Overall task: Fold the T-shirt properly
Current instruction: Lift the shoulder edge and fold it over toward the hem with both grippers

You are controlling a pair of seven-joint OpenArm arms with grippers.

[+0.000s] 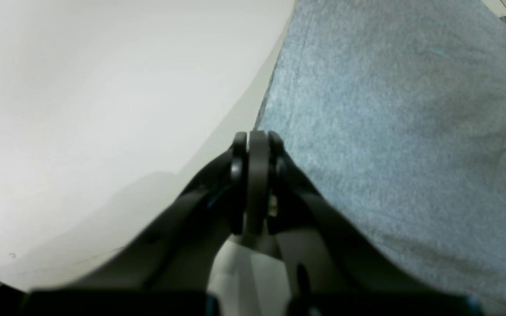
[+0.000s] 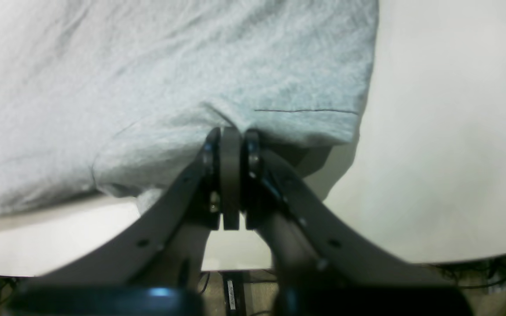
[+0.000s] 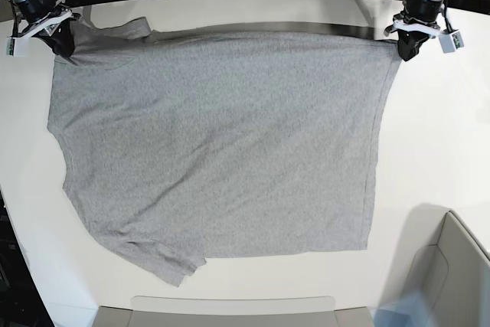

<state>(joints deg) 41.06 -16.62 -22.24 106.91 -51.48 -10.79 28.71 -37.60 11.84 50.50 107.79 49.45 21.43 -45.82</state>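
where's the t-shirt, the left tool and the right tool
T-shirt (image 3: pixel 222 143), base view, middle of the plain grey body.
Left tool (image 3: pixel 406 50), base view, tip at the shirt's corner.
Right tool (image 3: pixel 61 45), base view, tip at the shirt's other far corner.

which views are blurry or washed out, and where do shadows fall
Left wrist view: soft focus, the table glares white, and the left gripper casts a faint shadow. Right wrist view: the T-shirt is blurred and overexposed at left. Base view: sharpest, evenly lit, with a dark shadow band along the shirt's far edge.
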